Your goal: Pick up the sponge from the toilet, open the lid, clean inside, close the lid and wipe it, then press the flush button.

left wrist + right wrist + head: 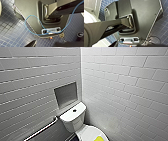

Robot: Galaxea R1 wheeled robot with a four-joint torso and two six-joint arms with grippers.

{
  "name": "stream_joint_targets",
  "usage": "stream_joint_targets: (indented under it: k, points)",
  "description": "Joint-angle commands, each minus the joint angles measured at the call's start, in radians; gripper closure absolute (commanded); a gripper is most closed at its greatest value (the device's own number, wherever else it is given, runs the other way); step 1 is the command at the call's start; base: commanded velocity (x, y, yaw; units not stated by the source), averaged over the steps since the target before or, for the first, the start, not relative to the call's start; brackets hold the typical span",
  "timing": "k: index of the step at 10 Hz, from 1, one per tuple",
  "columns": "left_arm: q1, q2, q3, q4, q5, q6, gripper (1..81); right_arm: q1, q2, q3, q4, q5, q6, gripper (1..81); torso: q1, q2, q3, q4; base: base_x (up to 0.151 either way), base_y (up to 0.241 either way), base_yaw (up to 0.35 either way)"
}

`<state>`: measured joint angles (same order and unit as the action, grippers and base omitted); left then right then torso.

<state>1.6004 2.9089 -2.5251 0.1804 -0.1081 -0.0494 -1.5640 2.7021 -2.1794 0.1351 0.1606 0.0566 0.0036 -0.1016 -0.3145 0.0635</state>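
Atop one closed white oval lid (88,132), one bright yellow sponge (100,139) is lying at its near edge; one dark round flush button (74,110) is sitting centred on the white toilet tank (71,119). Whether the left gripper (47,45) or right gripper (134,46) is gaping, I cannot tell.

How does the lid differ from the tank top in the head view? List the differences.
The tank top is a rounded rectangle; the lid is an oval. The tank top carries the dark flush button at its centre; the lid carries the yellow sponge. The tank top sits higher and farther from the camera than the lid. Both are glossy white.
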Motion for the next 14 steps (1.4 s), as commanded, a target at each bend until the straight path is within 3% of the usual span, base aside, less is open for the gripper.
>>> stream_joint_targets:
  k: [1,2,3,5,8,10,12,14]
  points:
    - [0.01,-0.013,0.015,0.005,0.064,0.009,1.0,0.078,-0.161,0.227,0.029,-0.064,0.038,1.0,0.0,0.0,0.0,0.0,0.0,0.0,0.0]
    - [0.01,-0.014,0.015,0.005,0.064,0.009,1.0,0.095,-0.189,0.268,0.029,-0.066,0.052,1.0,0.0,0.0,-0.044,0.0,0.0,0.0,0.0]
    - [0.011,-0.014,0.014,0.005,0.064,0.008,1.0,0.116,-0.213,0.299,0.031,-0.064,0.065,1.0,0.064,-0.1,-0.095,0.0,0.0,0.0,0.0]
    - [0.011,-0.014,0.011,0.005,0.064,0.009,1.0,0.159,-0.256,0.342,0.031,-0.066,0.094,1.0,0.077,-0.121,-0.122,0.0,0.0,0.0,0.0]
    - [0.013,-0.009,0.009,0.005,0.061,0.008,1.0,0.233,-0.322,0.406,0.031,-0.069,0.14,1.0,0.143,-0.227,-0.222,0.0,0.0,0.0,0.0]
    - [0.011,-0.006,0.009,0.004,0.062,0.008,1.0,0.303,-0.368,0.443,0.031,-0.069,0.178,1.0,0.188,-0.297,-0.193,0.0,0.0,0.0,0.0]
    - [0.014,-0.006,0.008,-0.001,0.062,0.009,1.0,0.392,-0.39,0.478,0.031,-0.07,0.222,1.0,0.224,-0.354,-0.216,0.0,0.0,0.0,0.0]
    - [0.016,-0.005,0.008,-0.006,0.062,0.008,1.0,0.471,-0.382,0.481,0.029,-0.125,0.247,1.0,0.267,-0.421,-0.221,0.0,0.0,0.0,0.0]
